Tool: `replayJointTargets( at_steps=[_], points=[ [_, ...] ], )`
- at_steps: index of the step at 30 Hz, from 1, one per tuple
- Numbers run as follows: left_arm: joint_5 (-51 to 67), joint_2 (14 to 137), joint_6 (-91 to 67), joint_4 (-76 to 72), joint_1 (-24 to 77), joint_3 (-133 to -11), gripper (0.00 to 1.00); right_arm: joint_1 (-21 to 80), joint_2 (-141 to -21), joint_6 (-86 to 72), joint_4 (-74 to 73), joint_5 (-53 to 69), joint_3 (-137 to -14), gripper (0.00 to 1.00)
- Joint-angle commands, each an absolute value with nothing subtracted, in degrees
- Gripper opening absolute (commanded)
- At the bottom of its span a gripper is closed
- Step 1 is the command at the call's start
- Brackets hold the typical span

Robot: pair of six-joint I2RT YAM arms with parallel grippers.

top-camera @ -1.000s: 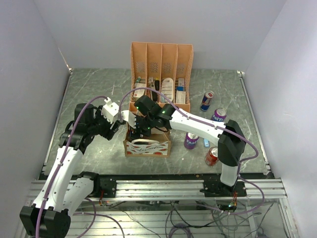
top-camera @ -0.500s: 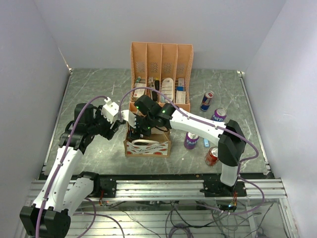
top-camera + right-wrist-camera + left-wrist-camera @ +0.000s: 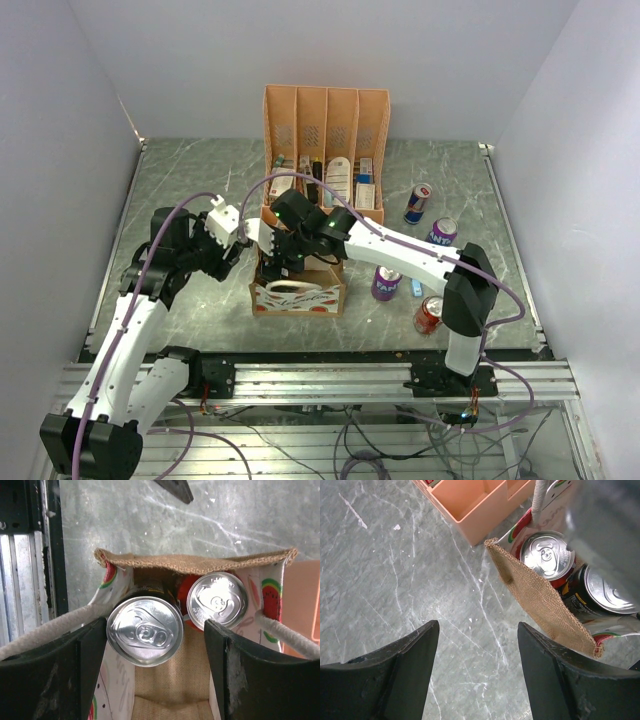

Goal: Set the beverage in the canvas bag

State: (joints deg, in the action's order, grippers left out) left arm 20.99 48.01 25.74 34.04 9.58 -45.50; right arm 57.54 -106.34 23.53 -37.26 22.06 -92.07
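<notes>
Tan burlap of the canvas bag (image 3: 195, 562) ringed the beverage (image 3: 145, 630), a dark can standing upright inside, long axis vertical, beside a red can (image 3: 217, 600). Directly above it hung the right hand (image 3: 155, 625), fingers spread wider than the can, apparently not gripping. Just outside the bag's wall, the left hand (image 3: 477, 627) gaped wide and empty over the tabletop (image 3: 395, 555).
</notes>
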Motion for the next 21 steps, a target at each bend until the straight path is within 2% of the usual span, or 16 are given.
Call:
replayJointTargets(
  at_steps=[1,7,21],
  points=[
    [22.03,48.68,25.85,31.16,9.67,-47.47,0.75,59.55,-103.44,24.28,-34.93,23.8,-95.13,0.78],
    [21.95,48.65,25.94,31.16,9.67,-47.64,0.74,59.55,-103.4,23.88,-35.14,23.9,-95.48,0.8],
    [22.67,48.33,25.8,31.92,9.67,-48.3,0.74,58.46,-101.52,23.09,-34.59,18.82,-98.08,0.75]
  ],
)
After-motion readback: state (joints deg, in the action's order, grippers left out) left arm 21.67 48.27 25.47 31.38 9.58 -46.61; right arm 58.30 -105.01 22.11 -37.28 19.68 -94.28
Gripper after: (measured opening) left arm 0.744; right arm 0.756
